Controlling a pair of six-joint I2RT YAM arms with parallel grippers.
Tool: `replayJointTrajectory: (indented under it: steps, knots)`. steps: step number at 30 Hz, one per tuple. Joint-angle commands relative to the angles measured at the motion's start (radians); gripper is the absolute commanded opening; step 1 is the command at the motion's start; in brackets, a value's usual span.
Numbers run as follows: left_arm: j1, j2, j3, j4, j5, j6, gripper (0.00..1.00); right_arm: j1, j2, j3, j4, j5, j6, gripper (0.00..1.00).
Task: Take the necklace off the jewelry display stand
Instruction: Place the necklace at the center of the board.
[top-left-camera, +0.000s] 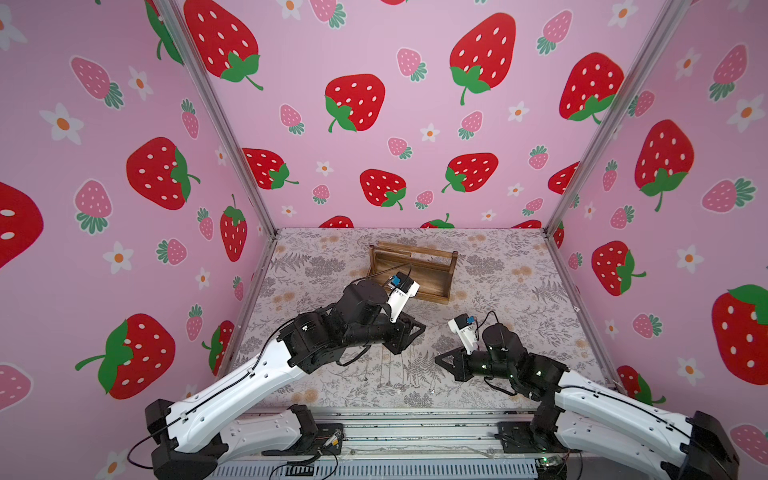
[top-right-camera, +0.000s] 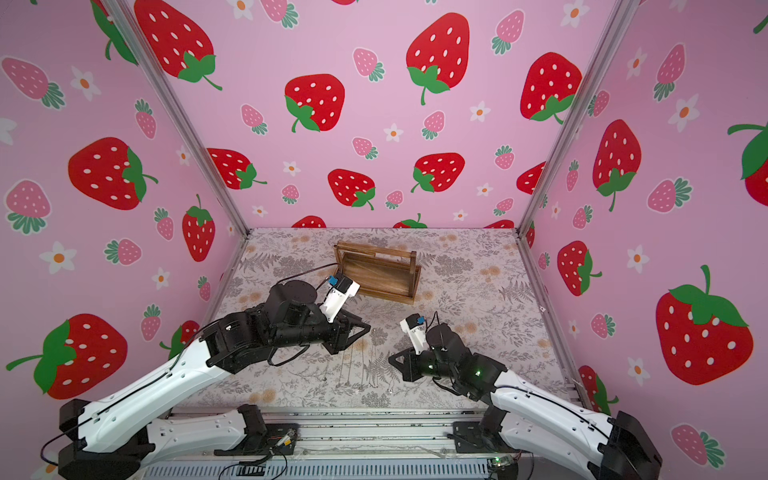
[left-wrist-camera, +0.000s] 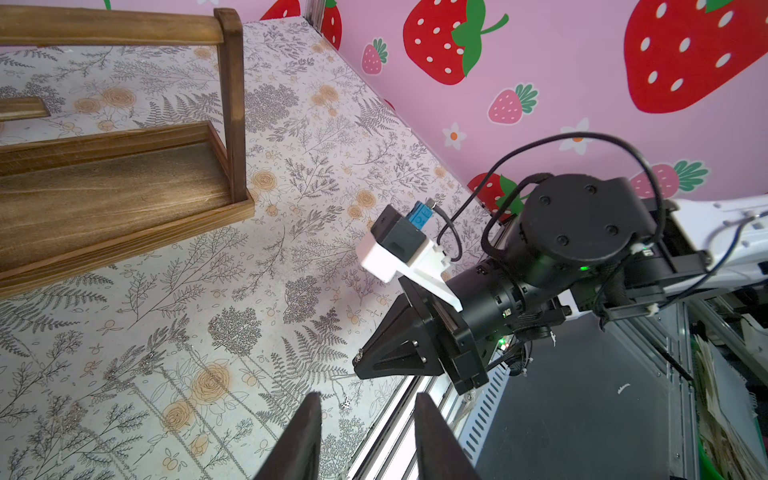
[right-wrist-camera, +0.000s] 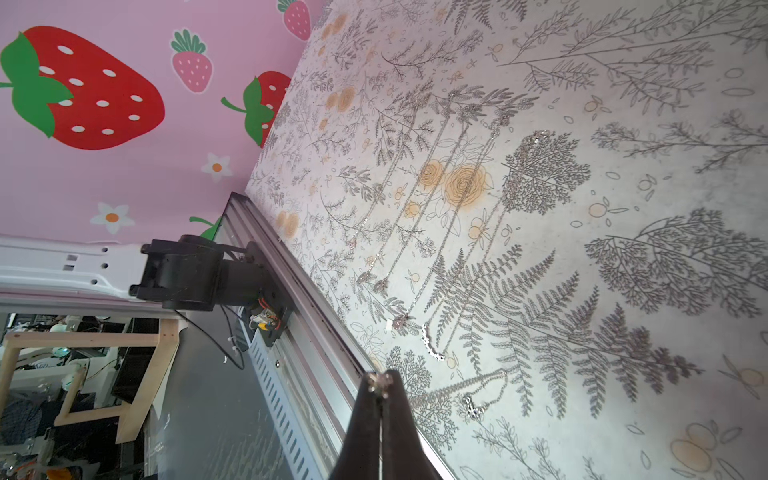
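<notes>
The brown wooden jewelry display stand (top-left-camera: 432, 272) (top-right-camera: 376, 270) stands at the back of the table, and the bar and tray seen in the left wrist view (left-wrist-camera: 104, 199) are bare. My right gripper (right-wrist-camera: 379, 380) (top-left-camera: 438, 359) is low near the table's front edge. It is shut on the silver end of a thin necklace (right-wrist-camera: 473, 409), whose chain and pendant lie on the table just beyond the tips. My left gripper (left-wrist-camera: 369, 399) (top-left-camera: 419, 328) hovers open and empty between the stand and the right gripper. The pendant (left-wrist-camera: 345, 404) also shows past its fingers.
Several other thin silver chains (right-wrist-camera: 432, 345) lie side by side on the floral table cover, left of the right gripper. An aluminium rail (right-wrist-camera: 316, 299) runs along the front edge. Pink strawberry walls close in the other three sides.
</notes>
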Motion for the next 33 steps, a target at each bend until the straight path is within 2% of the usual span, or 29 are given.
replayJointTrajectory:
  steps: [1, 15, 33]
  knots:
    - [-0.003, 0.007, 0.019, -0.019, -0.012, 0.017, 0.38, -0.008, 0.022, 0.016, 0.023, 0.035, -0.006, 0.00]
    - [0.000, 0.042, 0.001, 0.000, -0.061, 0.049, 0.39, -0.096, 0.215, 0.051, 0.056, 0.072, -0.058, 0.00]
    - [0.032, 0.059, -0.053, 0.040, -0.064, 0.061, 0.39, -0.181, 0.483, 0.139, 0.115, 0.112, -0.083, 0.00]
